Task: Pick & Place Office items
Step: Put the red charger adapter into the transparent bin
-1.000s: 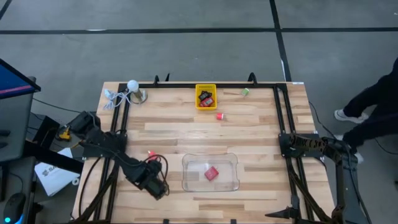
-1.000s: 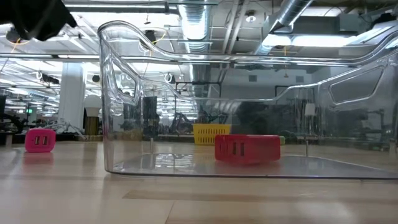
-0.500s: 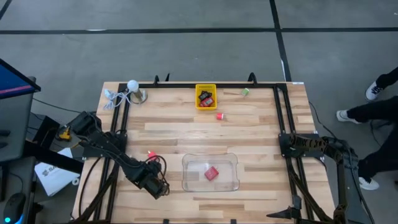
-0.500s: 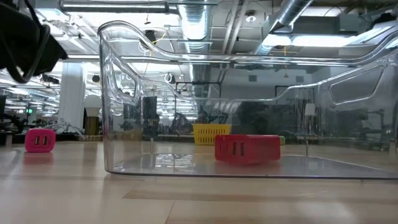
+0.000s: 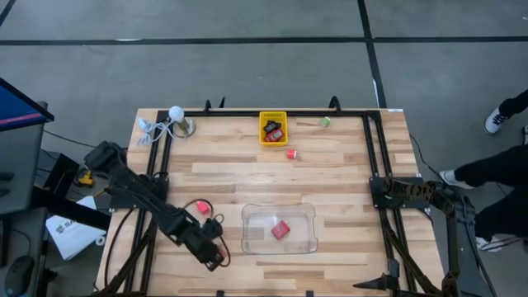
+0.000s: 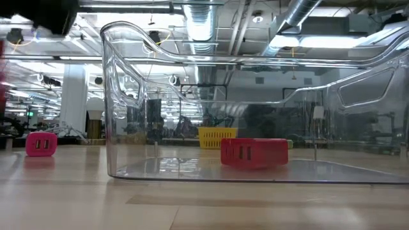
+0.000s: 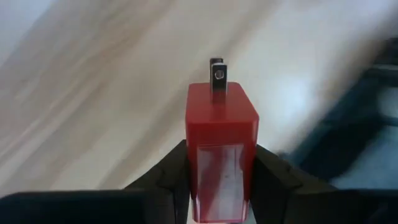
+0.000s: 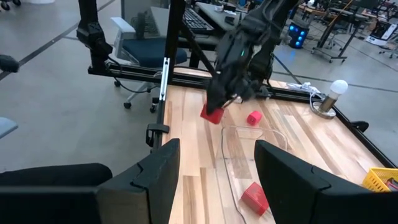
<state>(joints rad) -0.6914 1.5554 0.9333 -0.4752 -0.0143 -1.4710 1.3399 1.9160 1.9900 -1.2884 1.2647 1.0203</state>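
**A:** What did your left hand (image 7: 217, 180) have at that point?

**B:** A red block (image 7: 221, 158) with metal prongs at its end. My fingers (image 7: 163, 180) pressed on its two sides, and I held it off the tabletop (image 5: 346, 173), near my front-left corner. From across the table the block (image 8: 212, 114) could be seen hanging under the hand, clear of the wood.

**A:** And the rest of the office items?

**B:** One red piece (image 5: 280, 229) lay inside the clear tray (image 5: 309, 246). A pink-red one (image 5: 201, 205) sat on the wood just beside the tray, on my left. Another red piece (image 5: 291, 153) lay close to the yellow basket (image 5: 273, 116) at the far edge, a green one (image 5: 326, 122) sat further along there, and several small things were in the basket itself.

**A:** Your right hand (image 8: 217, 165)?

**B:** Spread, holding nothing, parked at the right side of the table.

**A:** So which step was that?

**B:** I judged it the carry: pick made, placement not yet done. The tray seemed the likely goal, since one red piece was already in it.

**A:** What did the next move call for?

**B:** Swinging the left hand over the tray's rim with the block high enough to clear the wall, then spreading the fingers above a bare part of its floor.
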